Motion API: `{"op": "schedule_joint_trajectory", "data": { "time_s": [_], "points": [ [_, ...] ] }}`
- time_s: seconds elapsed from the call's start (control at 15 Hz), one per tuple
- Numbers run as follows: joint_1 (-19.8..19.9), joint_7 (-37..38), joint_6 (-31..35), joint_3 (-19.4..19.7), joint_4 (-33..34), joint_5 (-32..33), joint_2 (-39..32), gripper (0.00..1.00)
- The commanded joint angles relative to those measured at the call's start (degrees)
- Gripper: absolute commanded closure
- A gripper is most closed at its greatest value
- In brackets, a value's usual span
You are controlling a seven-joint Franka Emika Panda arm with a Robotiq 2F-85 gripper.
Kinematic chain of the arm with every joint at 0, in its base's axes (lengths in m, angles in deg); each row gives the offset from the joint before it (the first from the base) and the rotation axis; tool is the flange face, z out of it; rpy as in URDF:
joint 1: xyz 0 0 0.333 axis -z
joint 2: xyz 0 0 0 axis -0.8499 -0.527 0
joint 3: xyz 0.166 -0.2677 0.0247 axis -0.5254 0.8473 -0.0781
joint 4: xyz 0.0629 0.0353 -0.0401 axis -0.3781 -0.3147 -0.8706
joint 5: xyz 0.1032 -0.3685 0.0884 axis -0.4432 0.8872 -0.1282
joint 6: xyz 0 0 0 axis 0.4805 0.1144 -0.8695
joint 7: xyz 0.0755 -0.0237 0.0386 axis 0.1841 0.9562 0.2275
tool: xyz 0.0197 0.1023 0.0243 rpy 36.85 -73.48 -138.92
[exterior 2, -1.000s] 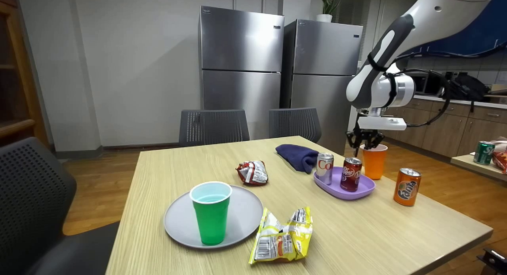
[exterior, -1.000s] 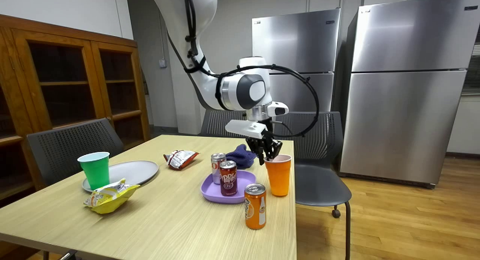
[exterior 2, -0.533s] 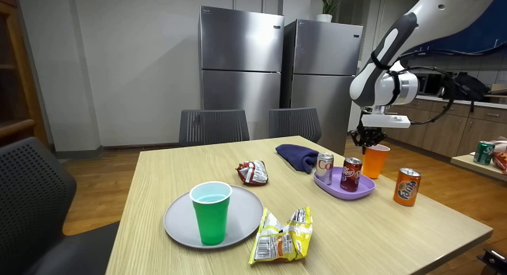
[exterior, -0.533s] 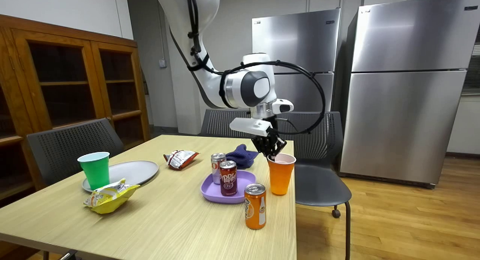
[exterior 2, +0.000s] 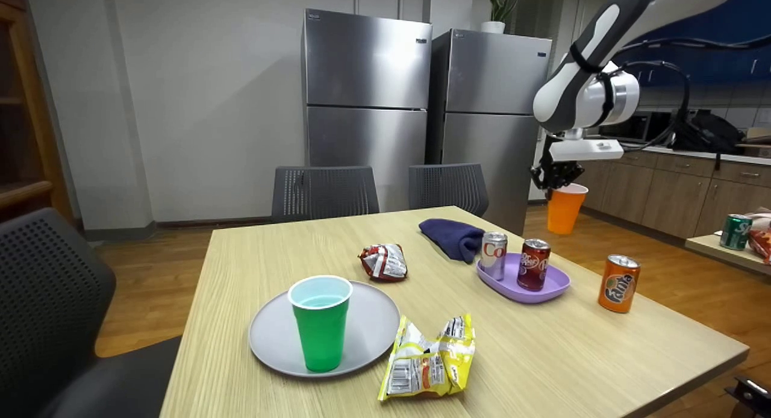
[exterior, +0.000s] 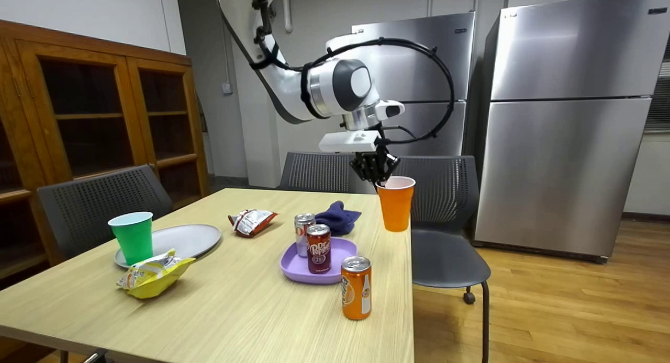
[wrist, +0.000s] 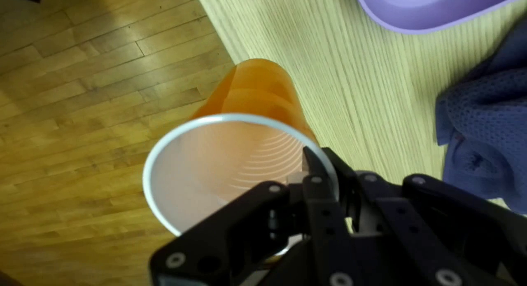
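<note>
One orange cup [exterior: 396,208] is held aloft below the pincer [wrist: 320,155], its thin wall pinched, one finger inside, one outside, presumably for a firm grip. On the table [exterior: 220,300], one cloth [exterior: 337,219] and one tray [exterior: 343,248] bearing two cans [exterior: 319,252], perhaps for tidiness, are set nearest the pincer; farther from it are seen a third can [exterior: 356,288], two snack bags [exterior 2: 427,364], and one plate [exterior 2: 373,321] under one green cup [exterior 2: 322,333].

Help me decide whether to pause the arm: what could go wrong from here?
The gripper pinches the orange cup at just one side of its rim, so the cup might pivot or slip.
In the wrist view the cup overlaps the edge of the table, with floor beyond, so if released it could fall there.
Swung low, it might topple the upright Fanta can.
</note>
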Motion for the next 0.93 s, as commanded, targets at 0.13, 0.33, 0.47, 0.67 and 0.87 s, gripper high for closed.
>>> {"op": "schedule_joint_trajectory", "data": {
  "time_s": [0.13,0.33,0.47,0.67,0.87],
  "points": [
    [-3.5,-0.4,-0.8,-1.3,-3.5,2.8,9.5,0.99],
    [-5.6,-0.5,-0.8,-3.1,-4.7,2.9,13.1,0.99],
    [-7.0,-0.4,-1.0,-4.6,-5.6,2.8,15.0,0.99],
    [-8.9,0.1,-0.9,-7.2,-7.0,2.2,16.5,0.99],
    [-11.7,2.7,-1.5,-9.1,-7.4,3.2,16.5,0.99]
  ]
}}
